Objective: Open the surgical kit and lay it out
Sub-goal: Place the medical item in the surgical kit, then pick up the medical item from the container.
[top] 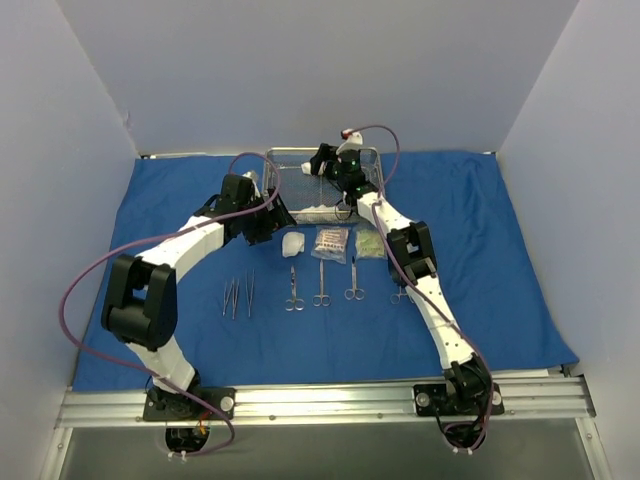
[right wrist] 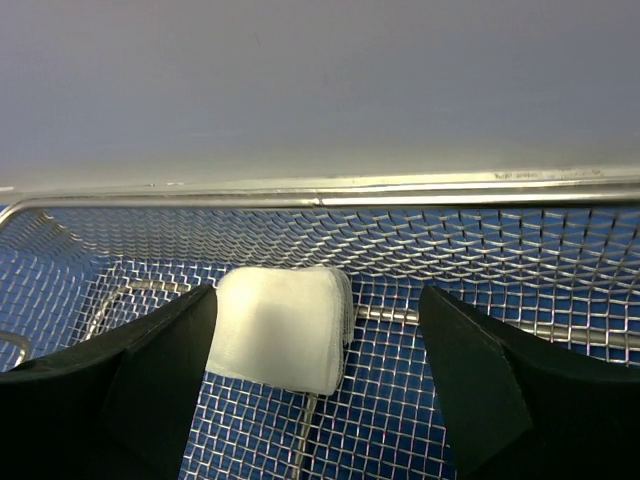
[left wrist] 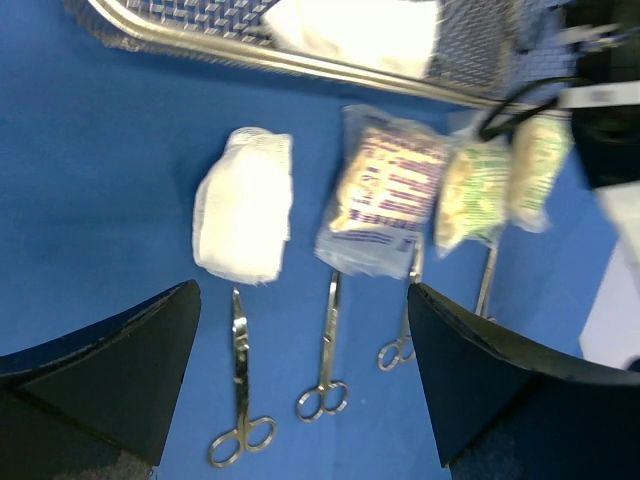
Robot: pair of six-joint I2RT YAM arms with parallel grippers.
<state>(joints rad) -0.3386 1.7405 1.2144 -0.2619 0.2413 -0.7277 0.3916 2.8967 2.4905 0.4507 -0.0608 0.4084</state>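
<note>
Blue drape: wire-mesh tray holds gauze pad, unclamped between parted fingers of right gripper; left gripper spread, empty, near gauze bundle.

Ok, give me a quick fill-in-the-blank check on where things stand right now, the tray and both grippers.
1. The white gauze pad below the right gripper lies inside the wire-mesh ____.
2. The steel instruments lie in a row on the ____ cloth.
3. The left gripper is ____, holding nothing.
Missing words: tray; blue; open.
</note>
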